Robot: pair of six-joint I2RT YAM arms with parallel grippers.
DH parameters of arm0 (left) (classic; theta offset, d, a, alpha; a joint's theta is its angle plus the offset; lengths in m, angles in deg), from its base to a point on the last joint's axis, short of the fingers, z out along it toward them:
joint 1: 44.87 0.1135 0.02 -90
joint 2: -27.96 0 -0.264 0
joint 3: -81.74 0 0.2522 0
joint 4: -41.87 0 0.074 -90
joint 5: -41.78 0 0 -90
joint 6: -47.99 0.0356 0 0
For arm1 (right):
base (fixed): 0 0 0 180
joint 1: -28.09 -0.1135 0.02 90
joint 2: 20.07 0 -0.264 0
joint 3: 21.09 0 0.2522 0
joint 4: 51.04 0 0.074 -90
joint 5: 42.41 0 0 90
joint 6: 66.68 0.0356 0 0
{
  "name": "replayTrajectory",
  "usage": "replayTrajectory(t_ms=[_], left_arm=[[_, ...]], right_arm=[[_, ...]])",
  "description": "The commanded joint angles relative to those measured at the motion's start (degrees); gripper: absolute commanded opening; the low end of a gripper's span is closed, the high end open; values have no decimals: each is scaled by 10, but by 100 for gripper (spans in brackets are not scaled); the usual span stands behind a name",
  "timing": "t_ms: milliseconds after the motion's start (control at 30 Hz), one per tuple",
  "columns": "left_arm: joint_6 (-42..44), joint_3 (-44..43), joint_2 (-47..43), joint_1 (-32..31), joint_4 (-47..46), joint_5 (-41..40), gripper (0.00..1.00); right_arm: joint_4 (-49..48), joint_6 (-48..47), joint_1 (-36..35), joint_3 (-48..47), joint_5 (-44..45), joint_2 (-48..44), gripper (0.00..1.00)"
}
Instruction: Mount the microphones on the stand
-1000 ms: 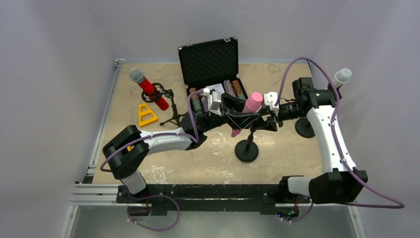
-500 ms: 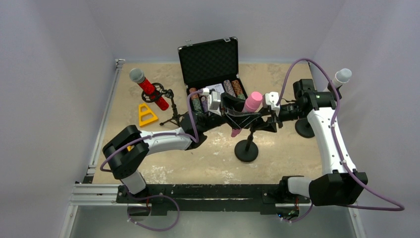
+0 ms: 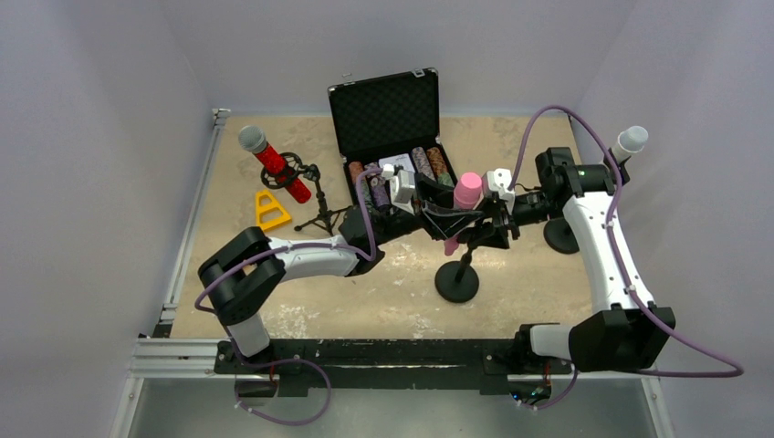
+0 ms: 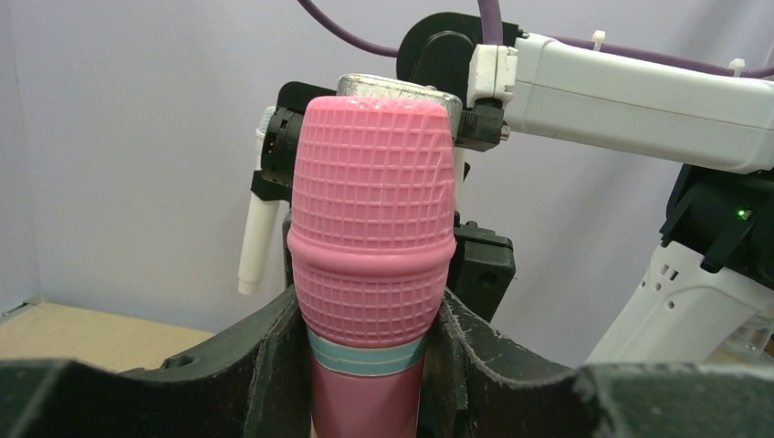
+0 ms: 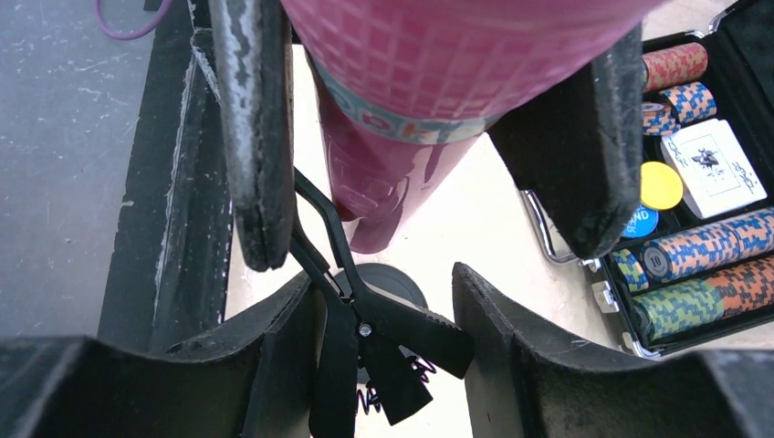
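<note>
The pink microphone stands nearly upright above the black round-base stand. My left gripper is shut on it just below the head; its own view shows the pink microphone between the fingers of that gripper. My right gripper is shut on the handles of the stand's black clip. In the right wrist view the left finger touches one handle and the right finger touches the other. The glittery red microphone sits in a tripod mount at the left. The white microphone stands at the right.
An open black case with poker chips and cards lies at the back, just behind both grippers. A yellow triangular frame lies by the tripod. The white microphone's round base sits under the right arm.
My left gripper has tipped the pink microphone more upright over the stand. My right gripper has shifted slightly at the clip.
</note>
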State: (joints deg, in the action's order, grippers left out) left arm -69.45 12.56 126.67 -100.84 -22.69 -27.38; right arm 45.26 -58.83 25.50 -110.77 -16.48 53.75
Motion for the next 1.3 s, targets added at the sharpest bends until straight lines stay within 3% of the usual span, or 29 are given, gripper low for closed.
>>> replayTrajectory(t_ms=[0, 200, 333, 467, 567, 700, 800, 1000, 1067, 1267], left_arm=[[8, -16, -13, -4, -33, 11, 0], [50, 38, -73, 4, -33, -28, 0], [76, 98, -128, 21, -33, -58, 0], [84, 133, -158, 34, -33, -71, 0], [85, 138, -163, 36, -32, -64, 0], [80, 135, -159, 36, -32, -52, 0], [76, 132, -155, 36, -32, -43, 0], [71, 138, -168, 39, -32, -31, 0], [67, 141, -173, 43, -32, -25, 0], [61, 158, -196, 54, -32, -11, 0]], right_arm=[[29, -19, 1, -19, -15, 10, 15], [-63, 79, 4, 2, -17, -22, 11], [-259, 290, 3, 63, 20, -95, 10], [-509, 524, 1, 154, 92, -164, 0], [-578, 592, -17, 180, 154, -185, 2], [-562, 591, -56, 184, 167, -196, 20], [-525, 568, -72, 171, 137, -190, 41], [-436, 500, -74, 74, 103, -156, 77], [-420, 489, -74, 40, 98, -140, 83], [-305, 392, -65, -41, 67, -96, 88]])
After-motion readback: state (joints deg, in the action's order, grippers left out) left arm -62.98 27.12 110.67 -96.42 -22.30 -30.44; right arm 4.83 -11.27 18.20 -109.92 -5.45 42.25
